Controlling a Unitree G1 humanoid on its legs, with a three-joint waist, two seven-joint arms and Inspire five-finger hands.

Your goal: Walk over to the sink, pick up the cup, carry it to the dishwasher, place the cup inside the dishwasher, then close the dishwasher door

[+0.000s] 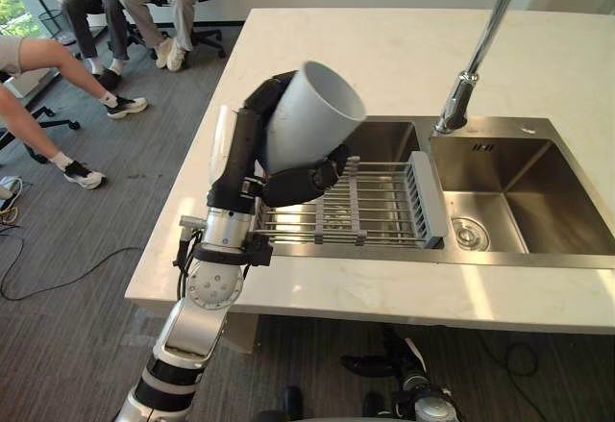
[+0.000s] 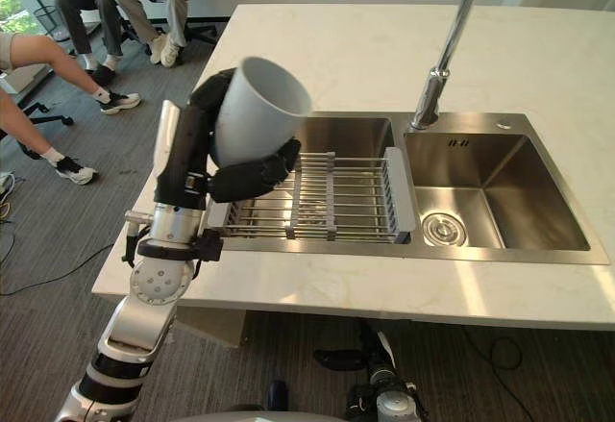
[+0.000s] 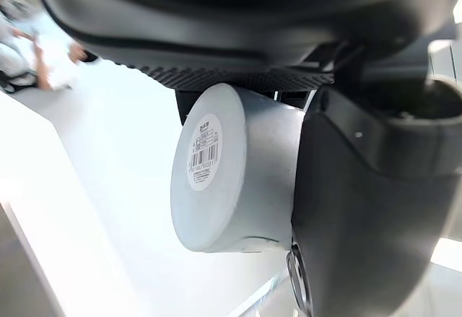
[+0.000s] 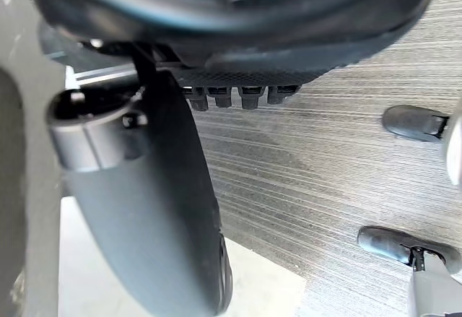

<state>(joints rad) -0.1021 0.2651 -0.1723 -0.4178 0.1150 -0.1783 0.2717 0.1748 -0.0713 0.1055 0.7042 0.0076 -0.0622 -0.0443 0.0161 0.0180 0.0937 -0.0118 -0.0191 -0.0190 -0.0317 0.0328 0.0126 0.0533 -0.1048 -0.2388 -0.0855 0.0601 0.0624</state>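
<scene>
Left robot hand (image 1: pixel 258 148) clenched round the grey cup (image 1: pixel 312 114), tilted, held clear above the dish rack (image 1: pixel 380 206) in the sink (image 1: pixel 524 167) | pickup looks done; carry, loading, door-closing remain | right robot hand (image 4: pixel 144 209) over floor, grip: cannot tell

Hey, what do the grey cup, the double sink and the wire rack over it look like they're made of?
Pale grey tapered cup: matte, even surface, probably plastic, possibly ceramic. Double-basin sink: brushed stainless steel, judging by its soft streaky reflections. Wire rack over the left basin: shiny metal rods, with grey plastic-looking end pieces.
</scene>
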